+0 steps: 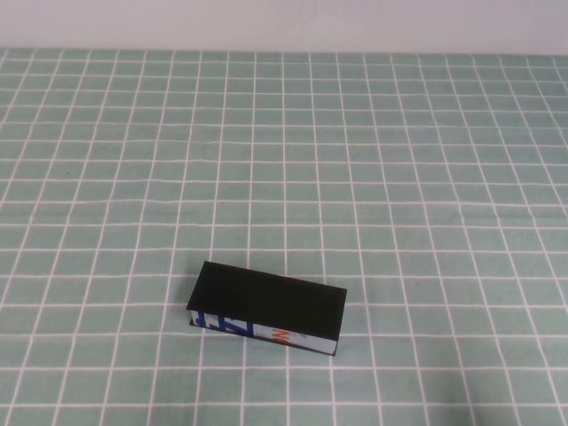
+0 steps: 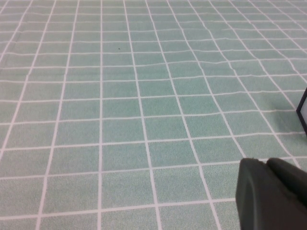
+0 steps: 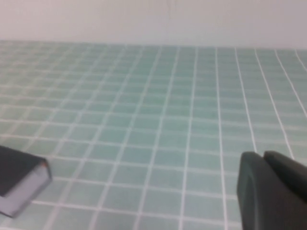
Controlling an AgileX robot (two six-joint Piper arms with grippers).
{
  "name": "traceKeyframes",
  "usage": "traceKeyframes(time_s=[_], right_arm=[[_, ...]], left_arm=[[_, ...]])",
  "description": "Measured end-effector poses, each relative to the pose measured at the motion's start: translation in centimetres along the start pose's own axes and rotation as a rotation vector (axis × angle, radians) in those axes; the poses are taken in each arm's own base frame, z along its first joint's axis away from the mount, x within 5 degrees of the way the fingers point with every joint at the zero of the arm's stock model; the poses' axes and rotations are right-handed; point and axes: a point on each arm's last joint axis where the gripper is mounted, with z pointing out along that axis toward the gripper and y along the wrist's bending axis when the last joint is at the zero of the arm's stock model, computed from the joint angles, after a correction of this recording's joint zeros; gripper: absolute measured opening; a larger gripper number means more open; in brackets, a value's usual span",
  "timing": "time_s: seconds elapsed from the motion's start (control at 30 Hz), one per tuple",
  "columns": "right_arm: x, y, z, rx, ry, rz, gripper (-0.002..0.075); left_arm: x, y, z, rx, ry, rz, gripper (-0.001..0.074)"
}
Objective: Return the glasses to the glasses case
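The glasses case point(image 1: 266, 306) lies with its black lid up, near the front middle of the table, its white front edge with blue and orange marks facing me. The glasses are hidden from every view. Neither arm shows in the high view. In the left wrist view my left gripper point(image 2: 266, 163) is shut with nothing in it, low over the cloth, and a corner of the glasses case point(image 2: 303, 108) shows at the picture's edge. My right gripper point(image 3: 263, 154) is shut and empty too, well apart from the glasses case point(image 3: 19, 179).
A green cloth with a white grid point(image 1: 284, 160) covers the whole table. A plain white wall point(image 1: 284, 22) runs along the far edge. Nothing else stands on the cloth in view.
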Motion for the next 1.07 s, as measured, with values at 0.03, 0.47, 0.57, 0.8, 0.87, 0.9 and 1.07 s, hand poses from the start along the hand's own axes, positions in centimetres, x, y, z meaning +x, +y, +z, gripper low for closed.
traceKeyframes(time_s=[0.03,0.47,0.57,0.8,0.87,0.9,1.07], right_arm=[[0.6,-0.1,0.3,0.008,0.005,0.004,-0.0014],[4.4,-0.3,1.2,0.005,0.131,0.026,-0.0014],[4.4,-0.3,1.2,0.005,0.131,0.026,-0.0014],[4.4,-0.3,1.2,0.004,0.133,0.026,-0.0014],[4.4,-0.3,1.2,0.004,0.133,0.026,-0.0014],[4.4,-0.3,1.2,0.004,0.133,0.026,-0.0014],[4.4,-0.3,1.2,0.004,0.133,0.026,-0.0014]], left_arm=[[0.0,0.0,0.0,0.000,0.000,0.000,-0.0002],[0.0,0.0,0.0,-0.001,0.000,0.002,-0.0002],[0.0,0.0,0.0,-0.001,0.000,0.002,-0.0002],[0.0,0.0,0.0,-0.001,0.000,0.002,-0.0002],[0.0,0.0,0.0,-0.001,0.000,0.002,-0.0002],[0.0,0.0,0.0,-0.001,0.000,0.002,-0.0002],[0.0,0.0,0.0,-0.001,0.000,0.002,-0.0002]])
